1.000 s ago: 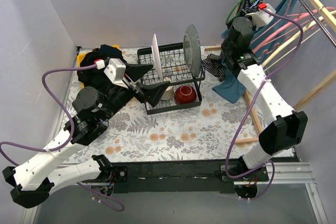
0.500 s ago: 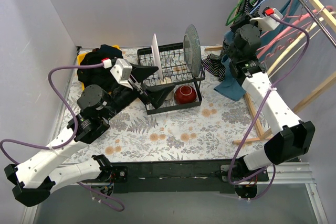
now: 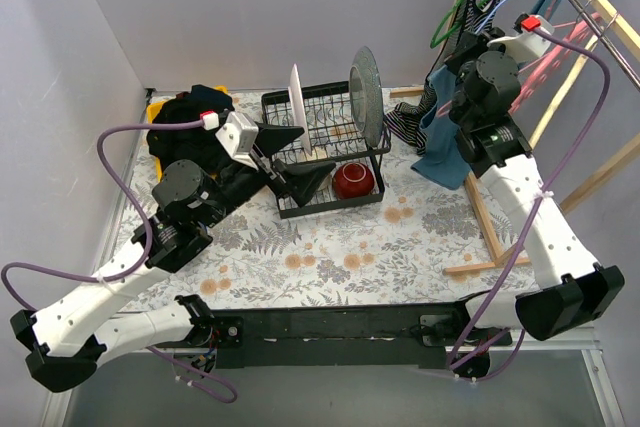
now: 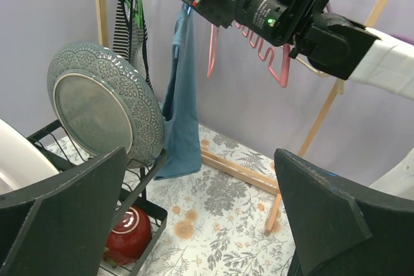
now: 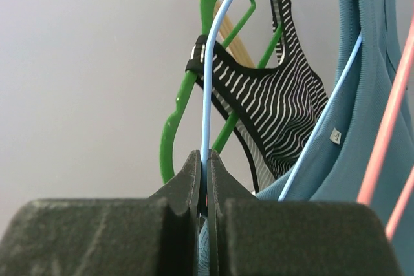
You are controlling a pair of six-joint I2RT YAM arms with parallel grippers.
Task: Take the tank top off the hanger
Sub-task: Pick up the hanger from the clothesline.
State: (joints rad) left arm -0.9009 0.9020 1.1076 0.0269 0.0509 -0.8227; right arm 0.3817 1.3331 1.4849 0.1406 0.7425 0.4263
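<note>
now we are seeing the right arm's wrist sitting further right and its elbow swung wider than a second ago, while the teal tank top (image 3: 440, 152) is hanging about where it was, draped on the blue hanger (image 5: 206, 82) near the dish rack (image 3: 330, 107); so we are judging that the top is not coming off yet. the right wrist view is showing us what the overhead view is hiding: the right gripper (image 5: 206, 159) is pinching the hanger's thin wire, jaws closed tight on it, with a striped top (image 5: 278, 108) on a green hanger (image 5: 178, 114) behind. the left gripper (image 4: 200, 153) is waiting spread wide, holding nothing, and its camera is showing us the top's whole length
</note>
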